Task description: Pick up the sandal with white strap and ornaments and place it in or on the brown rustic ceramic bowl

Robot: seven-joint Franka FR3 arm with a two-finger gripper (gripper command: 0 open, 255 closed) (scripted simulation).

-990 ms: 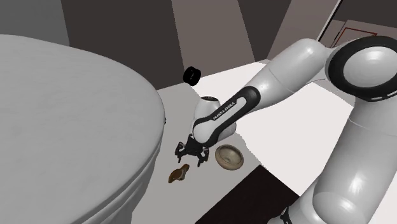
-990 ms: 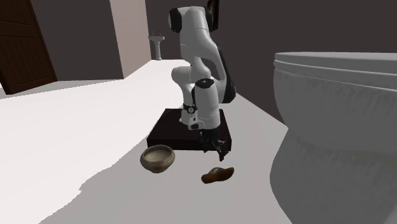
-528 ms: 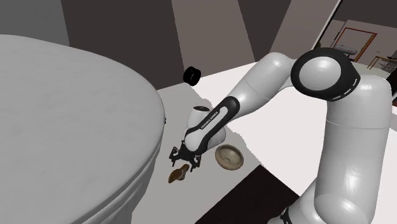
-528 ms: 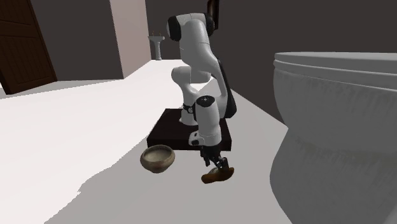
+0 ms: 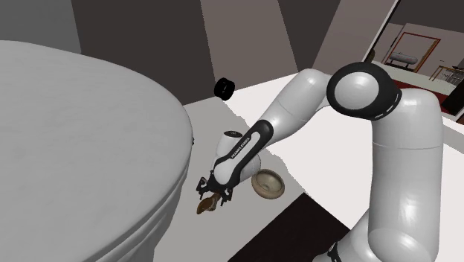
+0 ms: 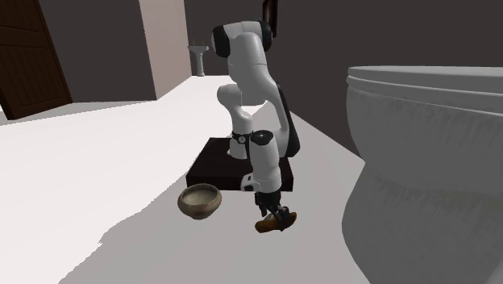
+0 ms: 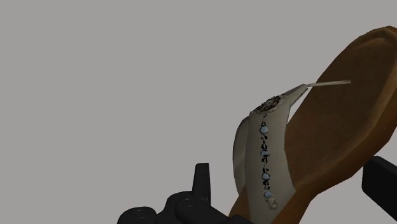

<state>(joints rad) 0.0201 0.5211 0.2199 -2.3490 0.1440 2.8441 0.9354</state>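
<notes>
The black gripper (image 7: 291, 168) is low over the flat brown sandal with the white beaded strap (image 7: 267, 146). Its two fingers (image 7: 201, 184) stand wide apart, one on each side of the shoe, holding nothing. The sandal lies on the pale floor (image 6: 121, 242), near the foot of the big white toilet (image 6: 427, 161). If the fingers close off to one side, I think the thin shoe could slip or spin away. The white arm (image 6: 266, 155) could also bump the toilet. The round brown bowl (image 6: 200, 200) sits near the sandal's other side, nothing between them. Far back are a white sink (image 6: 197, 55) and a dark door (image 6: 24, 56).
</notes>
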